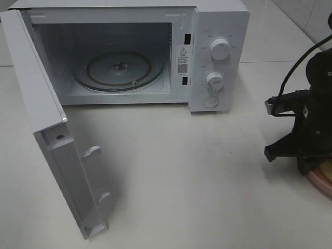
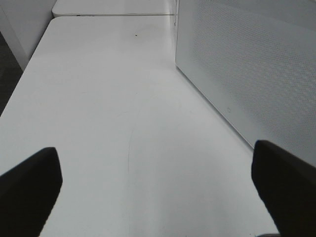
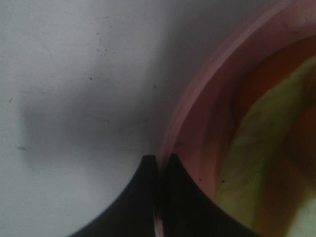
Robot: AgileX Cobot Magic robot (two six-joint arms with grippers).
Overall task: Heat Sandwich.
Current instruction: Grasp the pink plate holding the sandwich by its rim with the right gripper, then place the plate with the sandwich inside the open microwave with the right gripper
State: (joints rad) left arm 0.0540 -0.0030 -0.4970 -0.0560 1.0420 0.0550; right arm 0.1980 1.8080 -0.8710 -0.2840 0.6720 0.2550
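**Right gripper (image 3: 159,165) clamped on pink plate (image 3: 197,98) rim, microwave (image 1: 218,31) open**

The microwave's door (image 1: 46,129) stands swung wide at the left, with the glass turntable (image 1: 119,70) visible inside. The left gripper (image 2: 158,197) hangs over the table (image 1: 181,171) near the microwave, jaws spread wide and holding nothing. At far right, the right gripper's jaws are closed tight on the plate rim. The sandwich (image 3: 256,148) lies on that plate, well apart from the oven. The step in hand looks like the pickup. Next, the plate should be lifted level and carried left into the cavity.
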